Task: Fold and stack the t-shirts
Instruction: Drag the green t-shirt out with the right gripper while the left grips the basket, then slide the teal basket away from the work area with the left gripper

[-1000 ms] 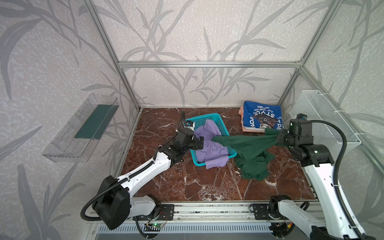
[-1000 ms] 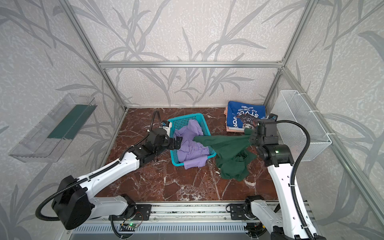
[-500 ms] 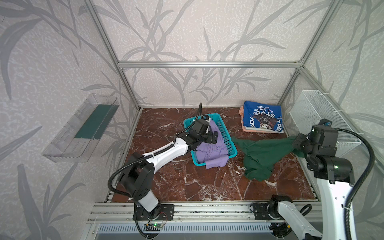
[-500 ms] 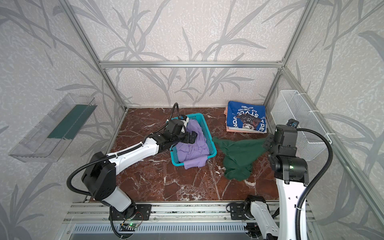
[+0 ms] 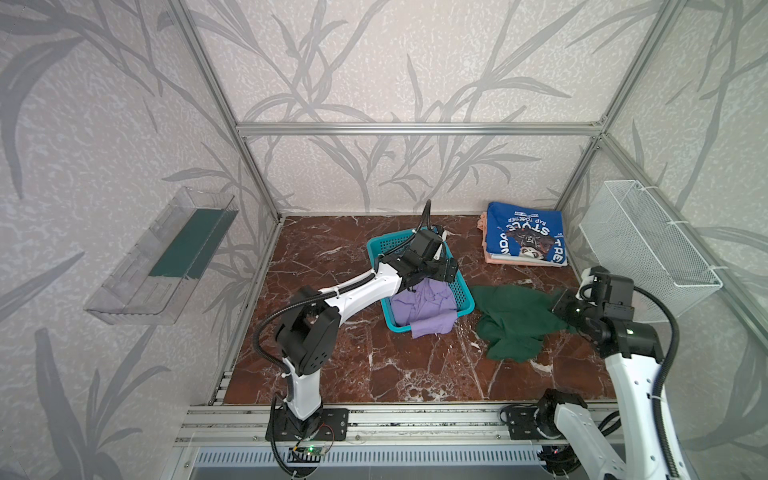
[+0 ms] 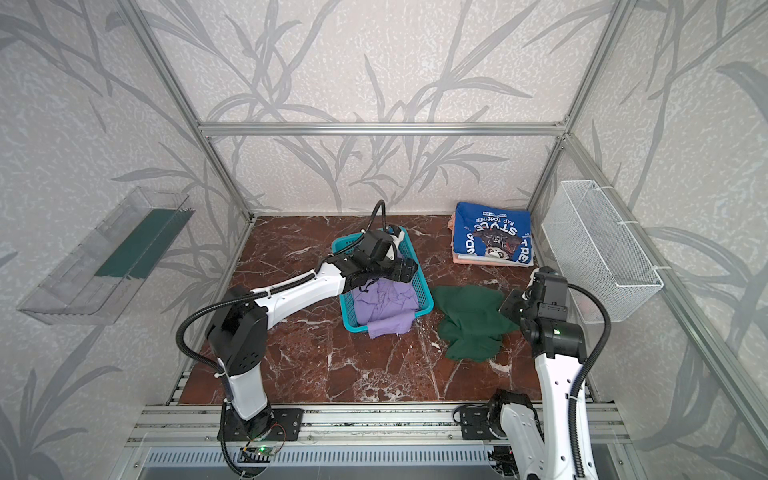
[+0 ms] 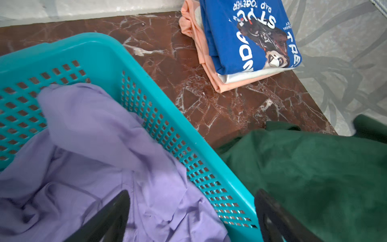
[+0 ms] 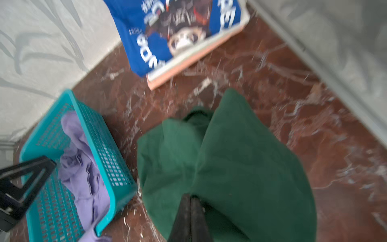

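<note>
The right claw [image 8: 190, 197], pinched shut on the crumpled green shirt [image 5: 511, 320] lying mostly on the surface [image 5: 332, 257] beside the basket [image 7: 83, 46], should draw it out flat, while the open, empty left claw [image 7: 192, 194] above the basket takes the basket's right rim.

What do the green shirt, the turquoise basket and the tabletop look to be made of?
Green shirt: soft matte cloth, likely cotton knit; it crumples and drapes in folds.
Turquoise basket: smooth moulded plastic with a slight sheen, walls pierced by square holes.
Tabletop: glossy red-brown marble look with white veins; real stone or a printed surface, I cannot tell.
</note>
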Controlling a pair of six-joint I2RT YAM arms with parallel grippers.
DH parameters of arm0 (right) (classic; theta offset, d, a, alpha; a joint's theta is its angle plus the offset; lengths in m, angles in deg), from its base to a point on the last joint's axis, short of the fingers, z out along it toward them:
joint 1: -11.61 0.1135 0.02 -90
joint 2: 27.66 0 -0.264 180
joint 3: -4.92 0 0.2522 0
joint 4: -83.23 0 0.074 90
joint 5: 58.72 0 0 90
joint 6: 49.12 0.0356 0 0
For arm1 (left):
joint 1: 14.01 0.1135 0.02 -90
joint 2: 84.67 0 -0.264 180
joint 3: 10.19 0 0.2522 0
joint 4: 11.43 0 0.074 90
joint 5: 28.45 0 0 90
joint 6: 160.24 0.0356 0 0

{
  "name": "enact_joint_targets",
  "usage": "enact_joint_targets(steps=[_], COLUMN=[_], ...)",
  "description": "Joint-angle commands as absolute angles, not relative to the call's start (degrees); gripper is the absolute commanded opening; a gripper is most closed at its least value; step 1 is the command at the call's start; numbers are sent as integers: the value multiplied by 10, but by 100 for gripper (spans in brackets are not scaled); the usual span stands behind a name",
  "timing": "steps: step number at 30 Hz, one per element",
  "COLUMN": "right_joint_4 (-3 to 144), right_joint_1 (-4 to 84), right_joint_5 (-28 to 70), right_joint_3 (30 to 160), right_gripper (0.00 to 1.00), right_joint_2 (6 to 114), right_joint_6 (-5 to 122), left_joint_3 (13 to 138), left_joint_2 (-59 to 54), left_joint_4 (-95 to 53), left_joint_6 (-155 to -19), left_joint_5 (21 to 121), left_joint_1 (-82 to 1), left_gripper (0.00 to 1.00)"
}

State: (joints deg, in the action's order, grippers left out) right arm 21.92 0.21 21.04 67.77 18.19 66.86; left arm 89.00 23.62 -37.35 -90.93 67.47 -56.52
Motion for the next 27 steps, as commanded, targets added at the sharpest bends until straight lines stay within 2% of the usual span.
enact_joint_targets(steps=[1,4,8,13,15,17,27], right_joint_4=[246,252,269,294,305,320,388], right_joint_1=[15,22,24,33,34,34,38], right_joint_5=[134,133,121,118,116,111,83], right_joint_3=[624,585,553,531,520,508,478], right_gripper=[0,0,0,0,0,0,0], right_joint_2=[163,144,136,156,164,171,210], right_joint_6=[694,699,704,694,689,690,694], left_joint_3=[951,992,1042,1115,1138,1156,1052], left_joint_2=[289,332,379,439,455,461,400], left_joint_4=[-446,-479,-505,-566,-605,-650,-680], left_joint_6=[-900,-904,-915,-923,-921,-916,-914], left_joint_5=[682,675,685,687,681,666,552], left_joint_1=[-577,-579,-580,-581,-581,-578,-537], left_gripper=[90,87,76,50,34,28,16])
